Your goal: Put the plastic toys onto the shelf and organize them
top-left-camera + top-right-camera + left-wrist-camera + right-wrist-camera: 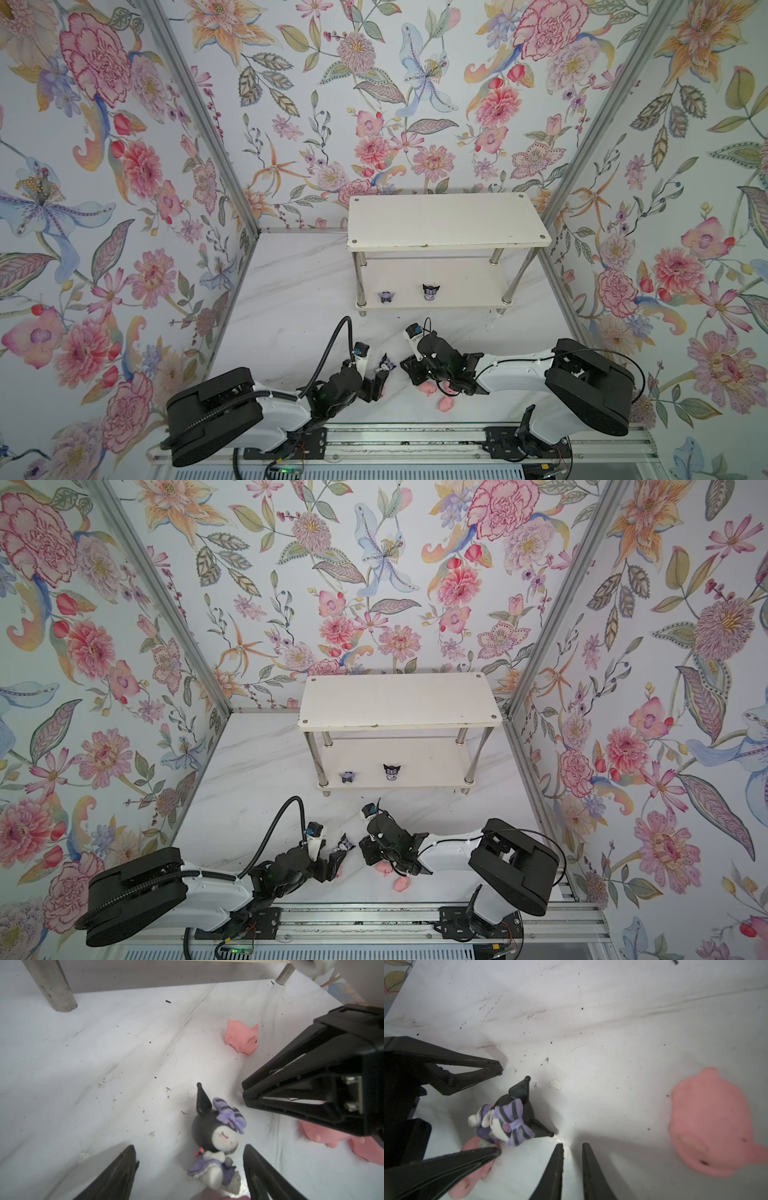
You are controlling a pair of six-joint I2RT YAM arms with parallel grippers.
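A: Where does everything sit relative to the shelf?

B: Top board is bare. The lower board has two figurines at its front edge, one at the left end and one mid-board. The rest is on the table in front of the shelf.

A: Grippers?

B: Left gripper: jaws wide, straddling the loose figurine, no contact I can see. Right gripper is just beside it, jaws a narrow slit, empty.

A: Toys on the table?

B: Pigs lie in front of the shelf's middle, by the right gripper. A near pig lies partly under a left finger. The loose figurine lies down, not upright, in front of the shelf's left end.

A: How will it handle?

B: My read: hard plastic, light, stiff and glossy — it may slip or pivot. The ears and bow are thin, so don't pinch those. Clamp the round head or torso. The pigs look soft — gentle squeeze on the body. Risk: the near pig gets caught in the same grip.
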